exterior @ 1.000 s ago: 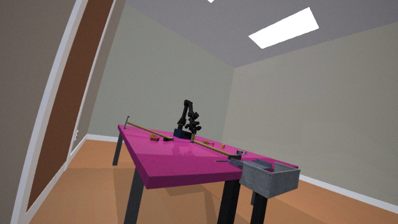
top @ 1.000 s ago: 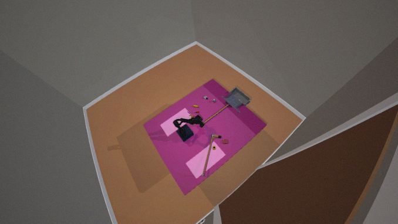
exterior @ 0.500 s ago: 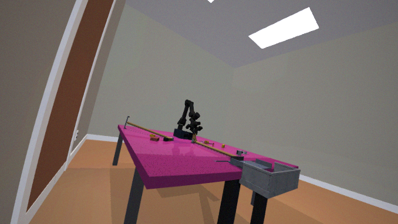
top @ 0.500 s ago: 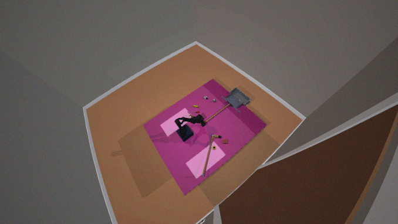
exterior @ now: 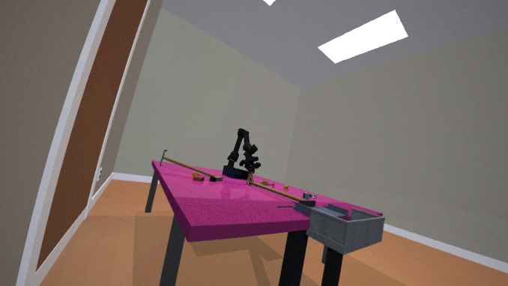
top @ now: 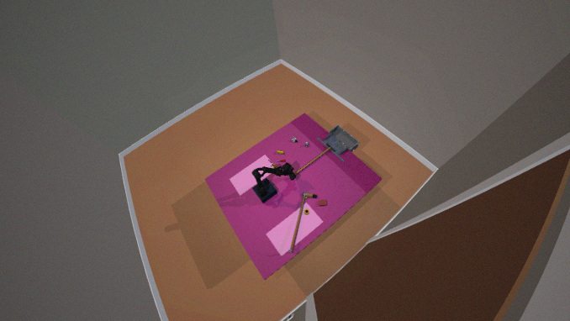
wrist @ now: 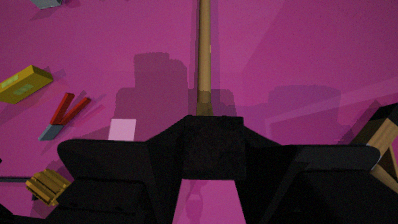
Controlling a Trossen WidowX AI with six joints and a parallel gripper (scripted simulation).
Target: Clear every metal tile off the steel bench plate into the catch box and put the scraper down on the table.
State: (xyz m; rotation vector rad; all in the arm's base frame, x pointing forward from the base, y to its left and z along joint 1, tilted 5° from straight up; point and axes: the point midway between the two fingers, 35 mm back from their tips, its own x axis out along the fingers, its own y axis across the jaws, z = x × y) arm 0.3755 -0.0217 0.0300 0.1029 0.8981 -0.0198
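My gripper is shut on the near end of the long scraper's wooden handle, low over the table. The scraper's handle runs out straight to the far edge of the table. Its dark blade is at the grey steel plate, beside the catch box. The catch box hangs past the table's far edge. The plate is small in the top and exterior views, and I cannot make out any metal tiles on it. The wrist view does not show the plate, blade or box.
A second long wooden-handled tool lies near a hammer, a red-brown block and a yellow ring. Across the handle are red pliers, a yellow block, a yellow-handled tool and small grey pieces.
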